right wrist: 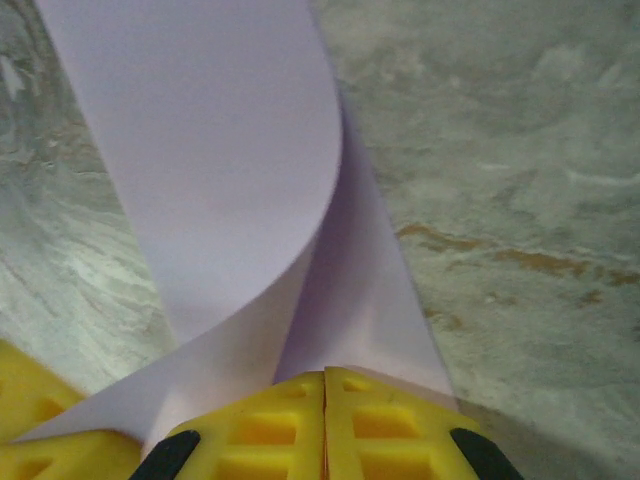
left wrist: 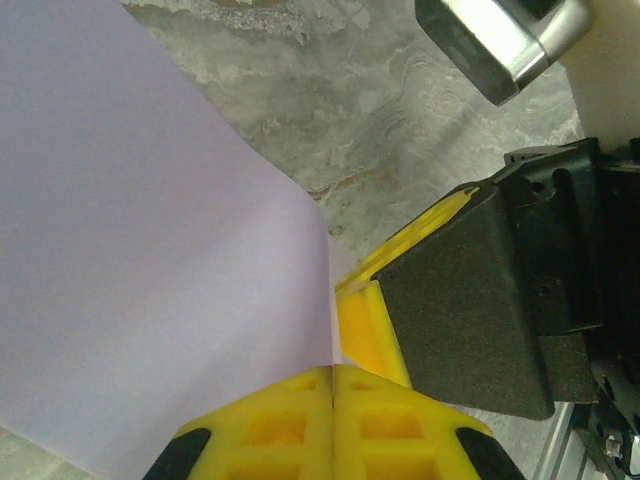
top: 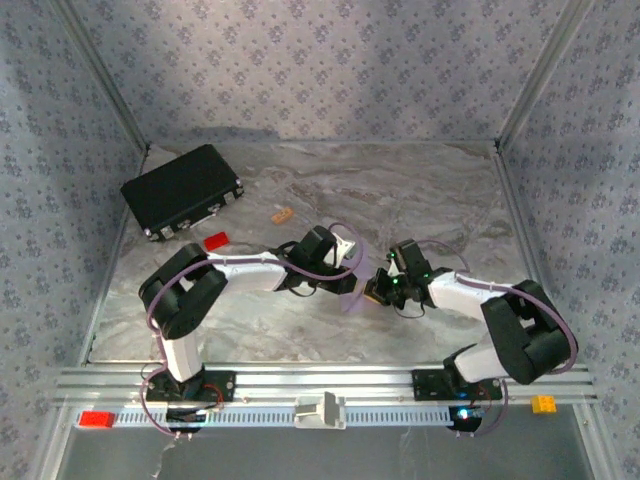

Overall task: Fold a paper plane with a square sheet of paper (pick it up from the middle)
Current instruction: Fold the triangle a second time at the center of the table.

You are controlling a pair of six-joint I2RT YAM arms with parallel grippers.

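Between both arms at table [top: 400, 190] centre, the square sheet of paper [left wrist: 150, 250] is pinched by the left gripper [left wrist: 332, 400] from 9 o'clock and the right gripper [right wrist: 325, 400] from 3 o'clock, both clamped tight. It is curled over, likely for a first crease. Black case [top: 182, 190] is seen at 10 o'clock.

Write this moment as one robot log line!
left end effector: shut on lilac paper | right end effector: shut on lilac paper | lilac paper: curved, not yet a plane
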